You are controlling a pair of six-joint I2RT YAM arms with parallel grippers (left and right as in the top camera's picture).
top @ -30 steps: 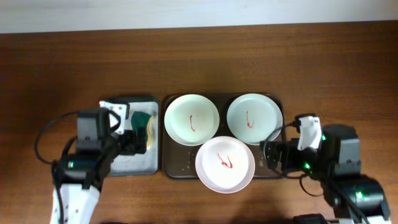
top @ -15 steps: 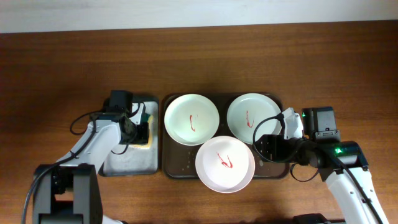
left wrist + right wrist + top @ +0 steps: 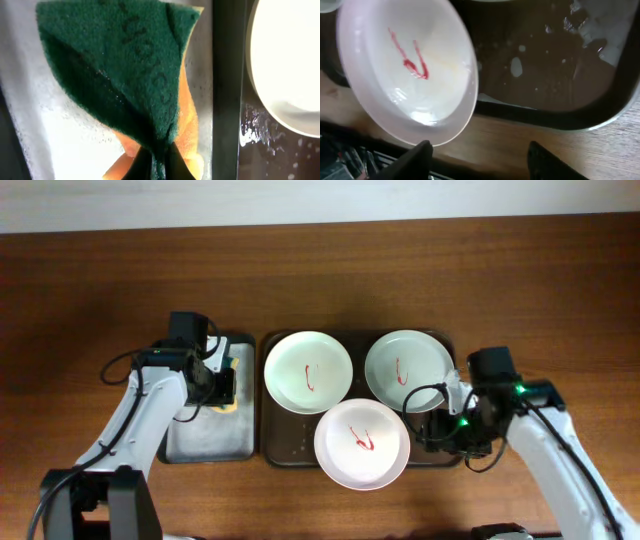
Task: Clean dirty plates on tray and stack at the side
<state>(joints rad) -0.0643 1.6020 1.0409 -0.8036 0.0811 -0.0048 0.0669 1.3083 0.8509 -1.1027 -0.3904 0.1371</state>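
Three pale plates, each with a red squiggle, lie on the dark brown tray (image 3: 288, 444): back left (image 3: 308, 372), back right (image 3: 408, 370), front middle (image 3: 362, 443). My left gripper (image 3: 222, 386) is shut on a green and yellow sponge (image 3: 125, 65), pinching its lower edge (image 3: 159, 161) over the grey tray (image 3: 200, 442). My right gripper (image 3: 432, 430) hangs open at the right rim of the front plate (image 3: 407, 70). In the right wrist view the right gripper (image 3: 480, 156) has only bare wood between its fingers, and the left finger (image 3: 420, 152) is just below the plate's rim.
The grey tray with a pale wet lining (image 3: 65, 145) stands just left of the brown tray (image 3: 227, 100). Water drops lie on the brown tray's floor (image 3: 555, 75). Bare wooden table (image 3: 320, 280) stretches behind both trays and to each side.
My left gripper has shut on the sponge. My right arm has swung in toward the front plate's right rim and its jaws have narrowed. The plates have not moved.
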